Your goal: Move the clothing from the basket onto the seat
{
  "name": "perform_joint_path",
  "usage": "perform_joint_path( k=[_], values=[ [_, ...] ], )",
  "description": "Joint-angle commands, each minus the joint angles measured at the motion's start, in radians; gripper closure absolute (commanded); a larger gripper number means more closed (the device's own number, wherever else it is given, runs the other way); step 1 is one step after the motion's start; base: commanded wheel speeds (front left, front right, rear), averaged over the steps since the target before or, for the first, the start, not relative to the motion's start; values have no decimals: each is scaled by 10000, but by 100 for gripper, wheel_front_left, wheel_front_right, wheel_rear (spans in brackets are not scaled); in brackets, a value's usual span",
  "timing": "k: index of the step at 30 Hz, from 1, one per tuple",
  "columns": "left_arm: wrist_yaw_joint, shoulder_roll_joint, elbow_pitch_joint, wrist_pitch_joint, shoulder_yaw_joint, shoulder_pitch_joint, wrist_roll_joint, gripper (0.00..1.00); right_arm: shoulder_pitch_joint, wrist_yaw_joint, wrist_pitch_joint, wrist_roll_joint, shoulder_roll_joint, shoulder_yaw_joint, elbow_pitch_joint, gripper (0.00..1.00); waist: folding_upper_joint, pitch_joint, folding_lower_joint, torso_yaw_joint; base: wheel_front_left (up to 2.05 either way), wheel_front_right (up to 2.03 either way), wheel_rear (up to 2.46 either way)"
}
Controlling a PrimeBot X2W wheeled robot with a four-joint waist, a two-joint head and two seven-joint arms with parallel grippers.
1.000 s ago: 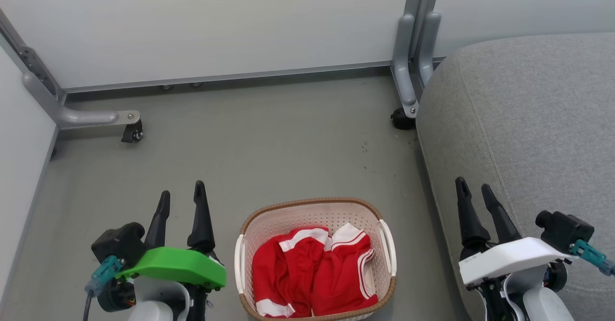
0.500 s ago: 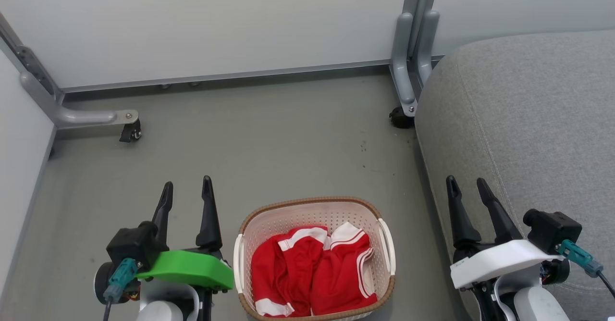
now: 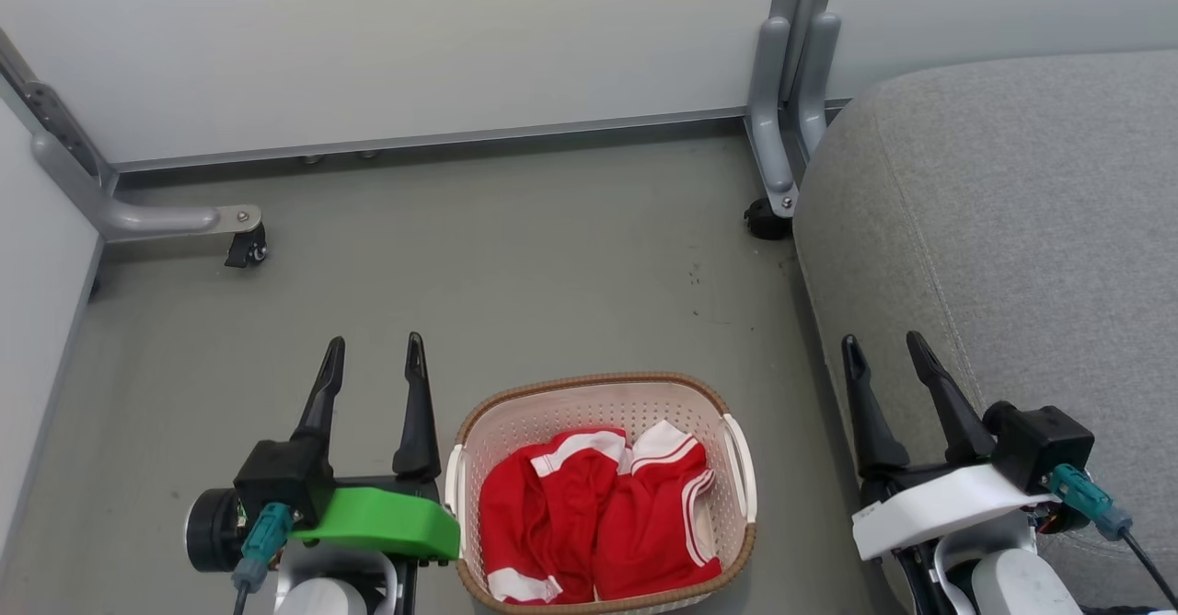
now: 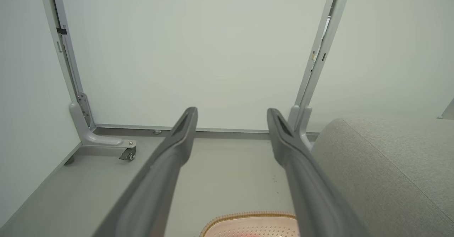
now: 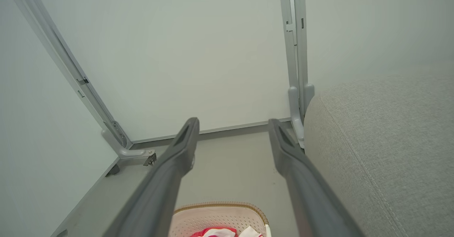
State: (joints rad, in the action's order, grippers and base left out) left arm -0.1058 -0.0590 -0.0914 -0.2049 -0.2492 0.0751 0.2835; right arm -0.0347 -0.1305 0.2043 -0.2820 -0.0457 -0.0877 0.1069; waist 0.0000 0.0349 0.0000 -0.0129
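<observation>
- Moved since a second ago: the left gripper (image 3: 375, 346) has slid toward the basket (image 3: 589, 383) and reached further forward. The right gripper (image 3: 881, 343) has edged a little inward, toward the basket. The head camera has also shifted slightly, so part of the change is the view's own.
- Left gripper, fingers: two dark fingers spread wide with nothing between them. The tips are over bare floor (image 3: 515, 265), just beyond the basket's far left corner.
- Left gripper, body: the green housing (image 3: 386, 523) meets the basket's left handle in the head view. Contact or mere overlap, cannot tell.
- Right gripper, fingers: spread wide and empty, raised by the edge of the seat (image 3: 1012, 228) nearest the basket, apart from the basket's right side.
- Clothing (image 3: 598, 523): red with white bands, crumpled. Both pieces lie in the basket, heaped from its near edge almost to the far wall.
- Basket: upright on the floor between the two grippers, near the seat, not touching it.
- Seat: grey cushion, no garment on it.
- Progress, judged: nothing transferred and no garment gripped. Left to do for each piece: descend into the basket, take hold, carry across to the seat, release.
</observation>
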Motion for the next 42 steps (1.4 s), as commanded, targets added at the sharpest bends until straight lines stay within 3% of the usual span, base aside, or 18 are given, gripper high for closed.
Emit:
perform_joint_path(
  k=[1, 16, 28, 42],
  values=[
    [24, -17, 99, -92, 17, -36, -309, 0, 71, -3, 98, 273, -55, -53, -102, 0, 0, 4, 0, -5, 0, 0, 0],
    [-37, 56, 197, -383, -188, -139, -1586, 0, 119, -3, 396, 1458, -62, -346, -193, 0, 0, -61, 0, -44, 0, 0, 0],
    [330, 74, -172, -591, -38, -252, -1707, 0, 240, -4, 593, 1850, -68, -382, -160, 0, 0, -127, 0, -78, 0, 0, 0],
    [239, 76, -241, -600, -150, -254, -1839, 0, 166, -2, 617, 1999, -63, -533, 5, 0, 0, -152, 0, -137, 0, 0, 0]
  ],
)
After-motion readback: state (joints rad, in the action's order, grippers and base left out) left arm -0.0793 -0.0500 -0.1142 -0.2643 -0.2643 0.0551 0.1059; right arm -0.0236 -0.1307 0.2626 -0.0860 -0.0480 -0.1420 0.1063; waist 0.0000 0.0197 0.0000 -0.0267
